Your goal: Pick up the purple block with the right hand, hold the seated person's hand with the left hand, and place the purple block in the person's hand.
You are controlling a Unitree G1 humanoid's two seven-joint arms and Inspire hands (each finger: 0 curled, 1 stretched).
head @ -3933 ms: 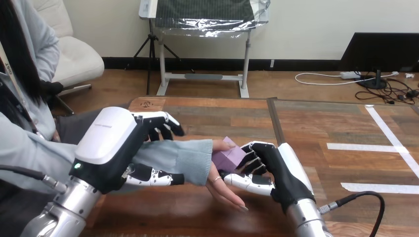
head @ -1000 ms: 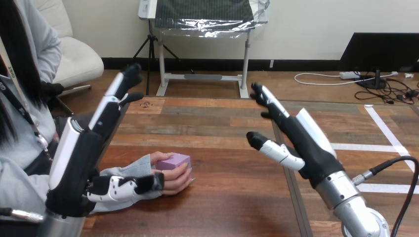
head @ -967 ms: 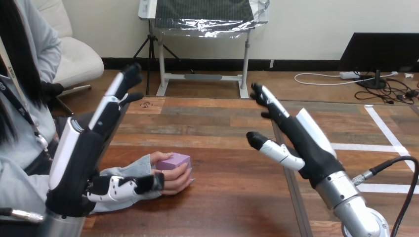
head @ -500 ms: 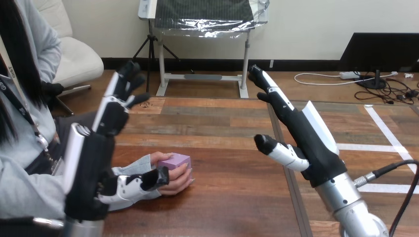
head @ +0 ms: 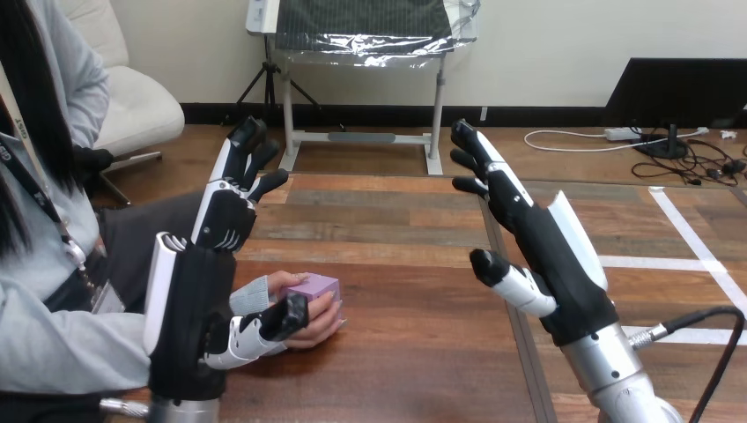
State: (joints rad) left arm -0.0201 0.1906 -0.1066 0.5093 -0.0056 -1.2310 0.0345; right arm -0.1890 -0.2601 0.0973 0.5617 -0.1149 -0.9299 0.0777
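Though its thumb crosses in front of the person's hand [head: 326, 322], the left hand [head: 189, 300] has fingers straight, upraised, gripping nothing. Right hand [head: 551, 256] likewise splayed, empty, well apart. Purple block [head: 314, 285] lies in the person's curled hand on the table [head: 414, 291].

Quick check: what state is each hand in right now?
Left hand: open, fingers straight, holding nothing.
Right hand: open, holding nothing; the purple block lies in the person's hand.
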